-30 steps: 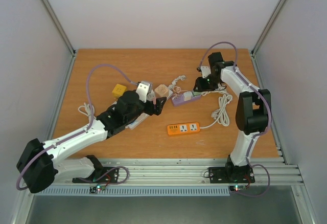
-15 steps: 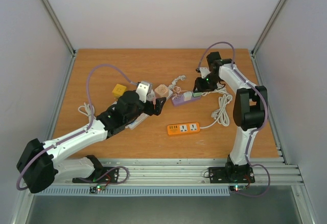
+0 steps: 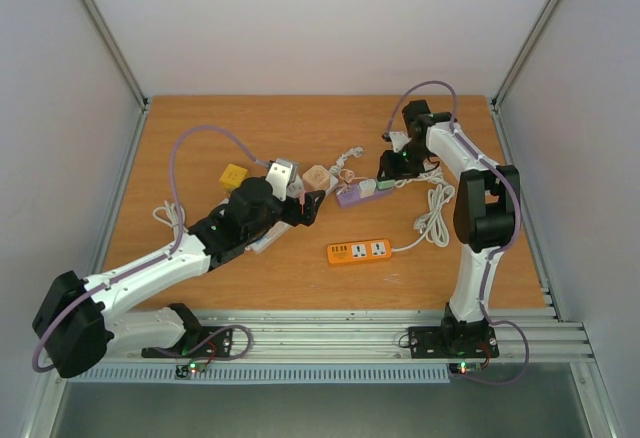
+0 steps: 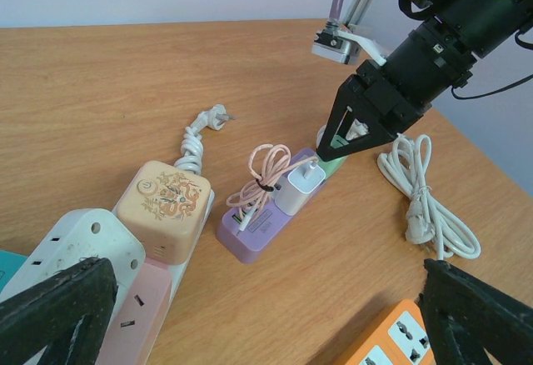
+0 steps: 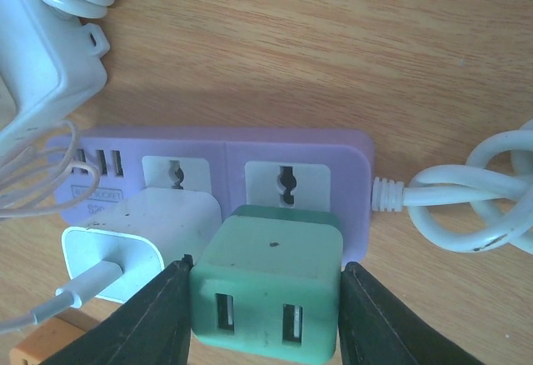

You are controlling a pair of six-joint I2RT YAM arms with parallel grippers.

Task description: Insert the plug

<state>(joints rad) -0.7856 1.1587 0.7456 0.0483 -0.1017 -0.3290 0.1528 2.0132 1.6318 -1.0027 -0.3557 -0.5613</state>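
Note:
A green plug sits against the right-hand socket of a purple power strip, with its body covering the lower half of that socket. My right gripper is opening around the green plug, with one finger on each side. A white charger with a pink cable occupies the neighbouring socket. In the top view the right gripper is over the strip's right end. My left gripper is open and empty, just left of the strip, and the left wrist view shows the strip.
An orange power strip lies near the front centre. A coiled white cable runs right of the purple strip. A peach cube adapter and a white-and-pink strip lie under the left gripper. A yellow block sits at the left.
My right arm has shifted slightly down with the green plug at the purple strip. The left arm has not moved.

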